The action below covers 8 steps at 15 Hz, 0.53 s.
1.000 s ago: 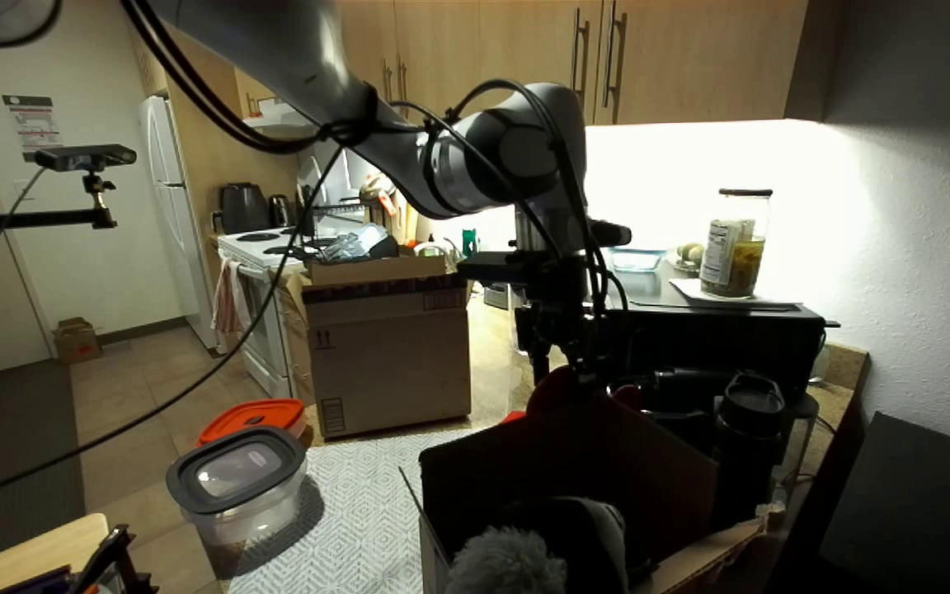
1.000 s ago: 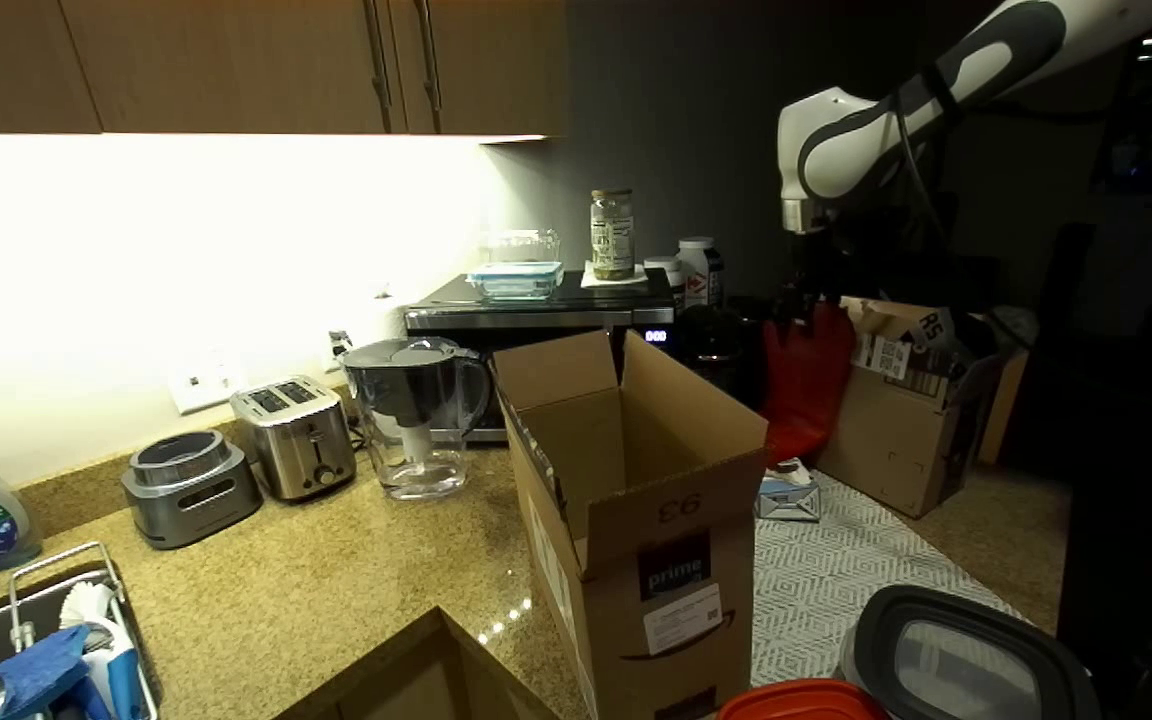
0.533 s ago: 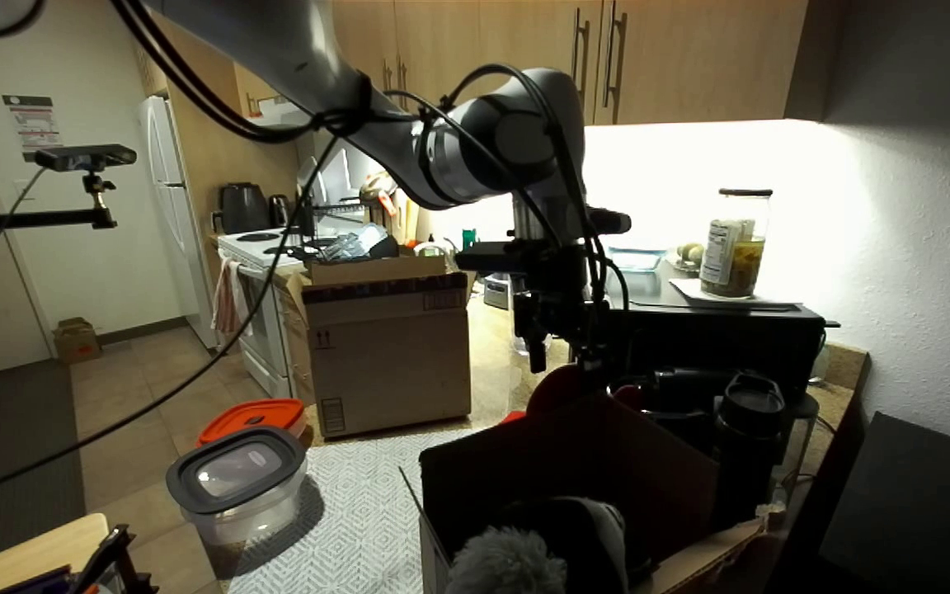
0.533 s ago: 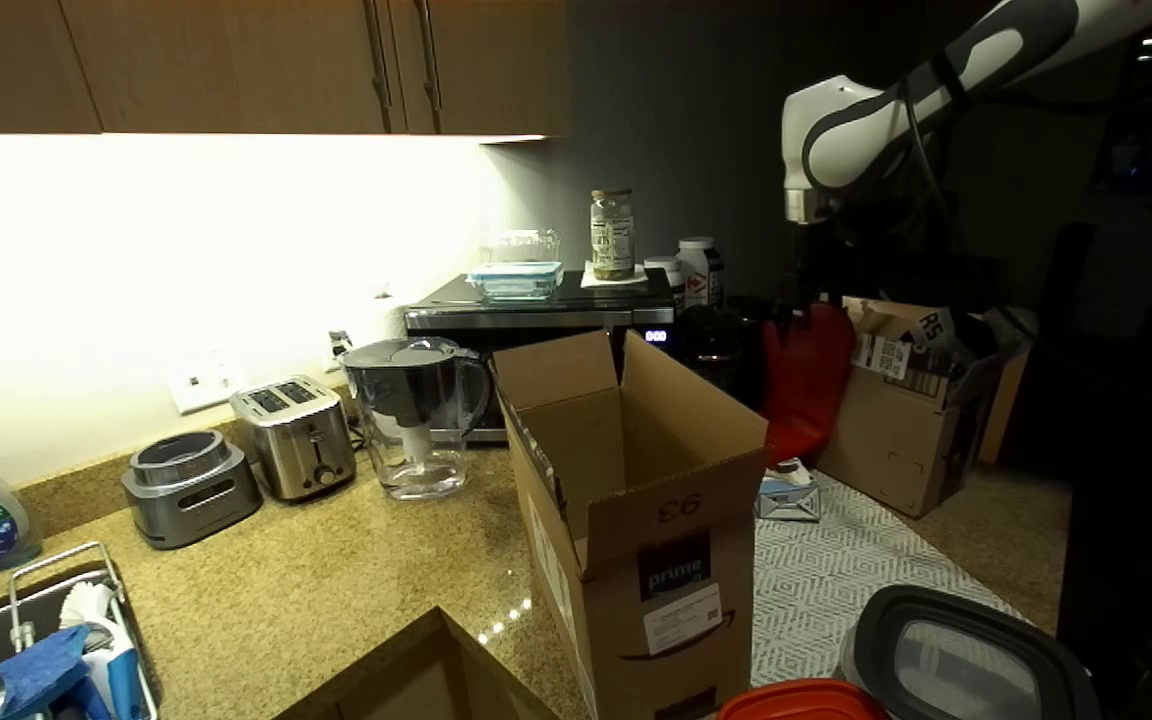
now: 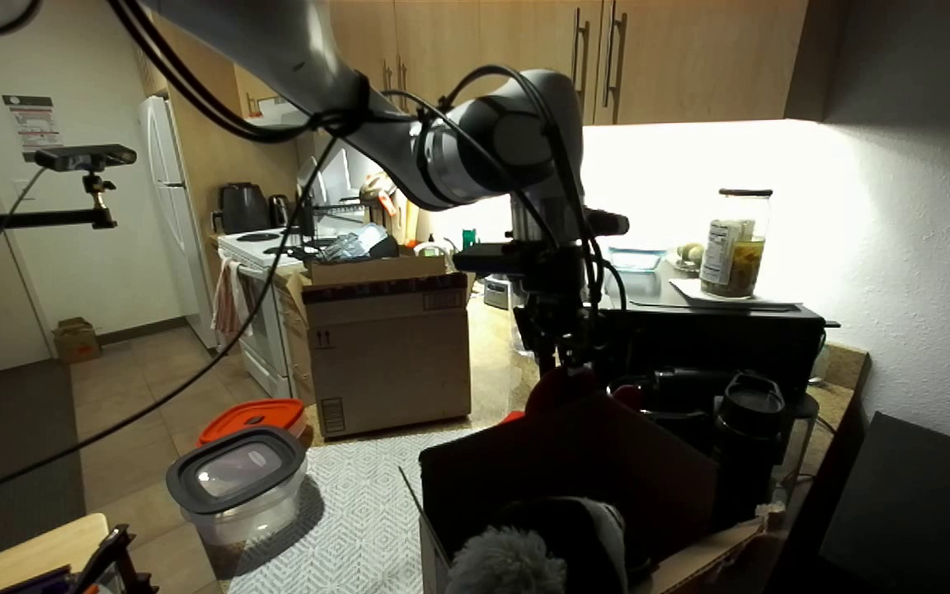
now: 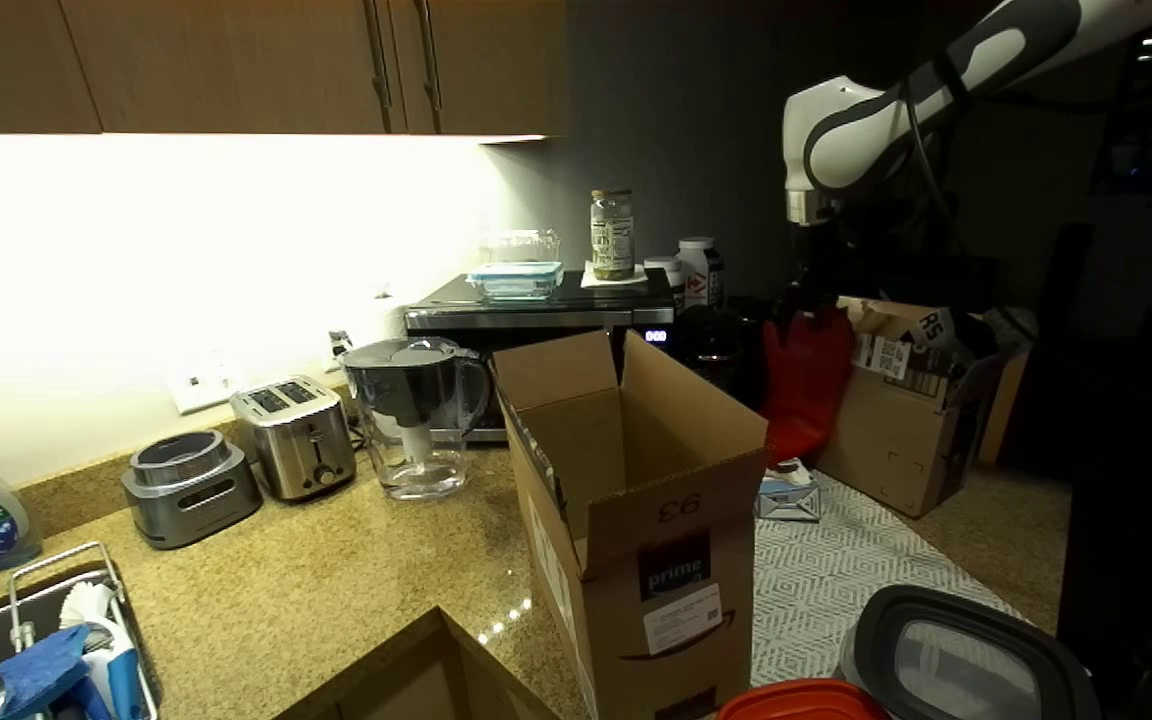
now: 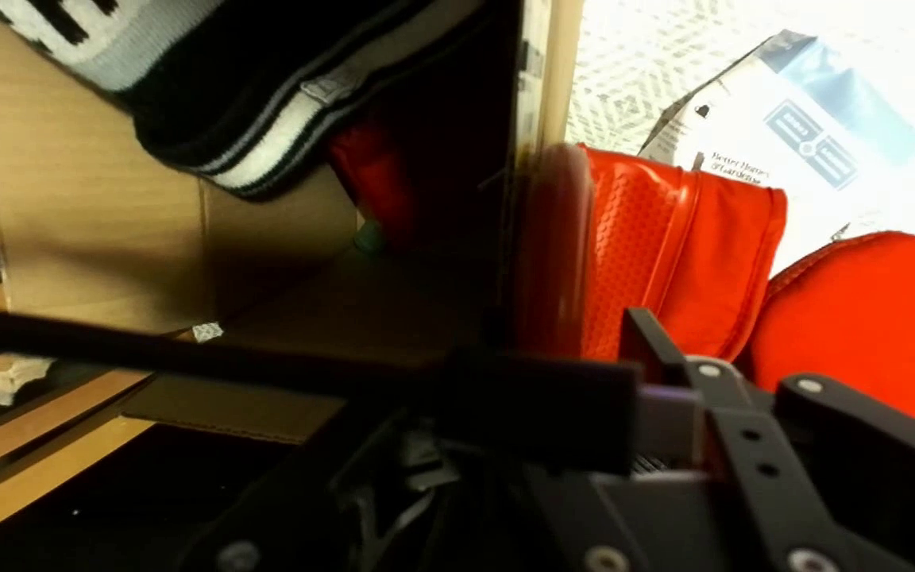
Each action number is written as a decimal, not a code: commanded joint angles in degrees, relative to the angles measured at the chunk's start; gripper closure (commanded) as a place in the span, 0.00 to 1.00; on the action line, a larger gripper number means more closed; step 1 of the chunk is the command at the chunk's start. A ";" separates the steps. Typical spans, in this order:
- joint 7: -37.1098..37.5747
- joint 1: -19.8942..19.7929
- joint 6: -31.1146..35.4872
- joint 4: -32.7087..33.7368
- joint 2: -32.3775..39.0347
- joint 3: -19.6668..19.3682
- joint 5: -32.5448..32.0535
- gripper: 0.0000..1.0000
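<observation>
My gripper point(image 5: 562, 363) points straight down over a red oven mitt point(image 6: 806, 385). The mitt stands against the outer wall of an open cardboard box point(image 6: 881, 440). In the wrist view, the mitt's top edge point(image 7: 557, 246) runs down between the jaws, which stand partly apart. One finger point(image 7: 655, 333) is beside its textured side; the opposite one is lost in dark. Whether the pads press on the mitt cannot be made out. A second red rounded piece point(image 7: 862, 326) lies to the right. Inside the box are a knit hat point(image 7: 267, 103) and something red point(image 7: 378, 183).
A taller open box point(image 6: 676, 640) stands on the counter. A grey-lidded container point(image 5: 236, 470) and an orange-red lid point(image 5: 252, 417) are on the patterned mat point(image 5: 359, 495)'s edge. A blue-white packet point(image 6: 788, 498) lies by the mitt. Behind are a black microwave point(image 5: 706, 346) and a water pitcher point(image 6: 416, 420).
The gripper rose slightly off its earlier height and its jaws stood wide half a second ago. Now they have come closer together over the mitt's top. The mitt has barely moved.
</observation>
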 commanded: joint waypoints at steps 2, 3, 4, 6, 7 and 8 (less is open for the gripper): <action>-2.80 -0.36 1.12 -2.55 -2.34 0.23 1.44 0.97; -2.83 -0.36 1.07 -2.58 -2.43 0.25 1.46 0.99; -3.03 -0.39 0.95 -2.60 -2.60 0.29 1.60 1.00; -3.63 -0.51 -0.18 -2.11 -3.09 0.38 2.13 0.98; -4.25 -0.65 -0.85 -1.61 -3.37 0.43 2.62 0.97; -4.84 -0.77 -1.62 -1.07 -3.62 0.44 3.13 0.97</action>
